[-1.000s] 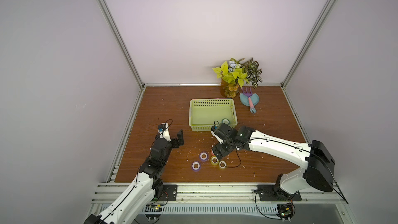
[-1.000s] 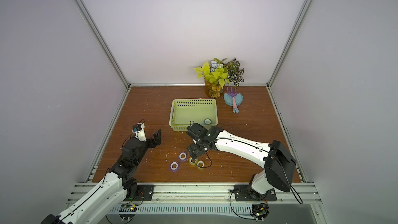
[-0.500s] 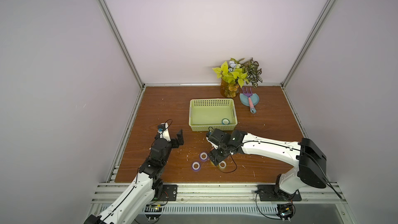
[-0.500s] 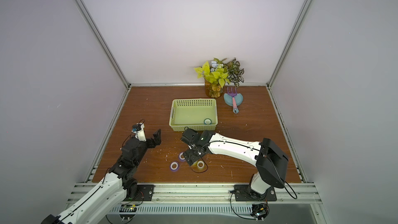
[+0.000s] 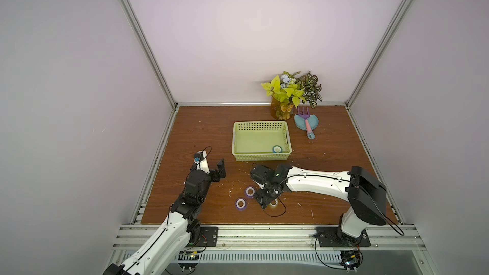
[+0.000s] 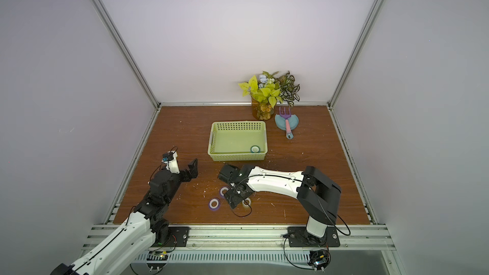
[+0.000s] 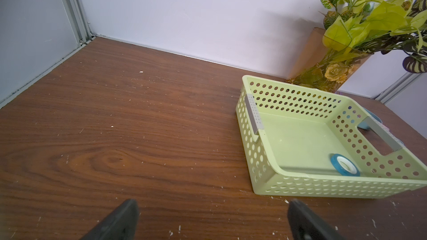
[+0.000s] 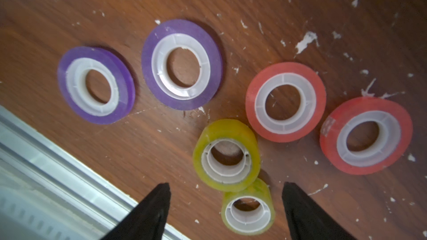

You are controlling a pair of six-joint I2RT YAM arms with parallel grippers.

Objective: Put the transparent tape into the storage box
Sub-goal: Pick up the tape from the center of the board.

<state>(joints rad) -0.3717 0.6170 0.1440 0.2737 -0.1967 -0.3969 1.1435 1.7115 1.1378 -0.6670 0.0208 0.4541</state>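
Right wrist camera looks down on the counter [image 8: 300, 8], where six rolls of tape lie close together. A purple roll [image 8: 96, 85] lies flat just beside a second purple roll [image 8: 182, 64]. An orange-red roll [image 8: 285, 101] lies flat beside a second orange-red roll [image 8: 366, 135]. A yellow roll [image 8: 226, 154] sits tilted, and a pale roll [image 8: 248, 206] is right against it, the two seemingly touching.

The right gripper [image 8: 225, 184] points down with its jaws apart on either side of the pale roll. A gap shows on both sides, so it has hold of nothing.

In both top views this cluster lies near the front edge of the counter, well apart from the storage box [image 5: 260, 157]. The gripper hides the orange-red rolls and the yellow one there.

The box stands farther back, toward the middle of the counter. A blue roll [image 5: 277, 149] lies flat on its floor in the near right corner, and the left wrist view shows it there too.

The left gripper [image 7: 213, 202] is above bare counter to the left of the box. Its jaws are spread wide with nothing between them.

A vase of leaves [image 5: 283, 109] and a blue dish [image 5: 300, 125] with a small rake [image 5: 307, 127] across it sit behind the box at the back wall.
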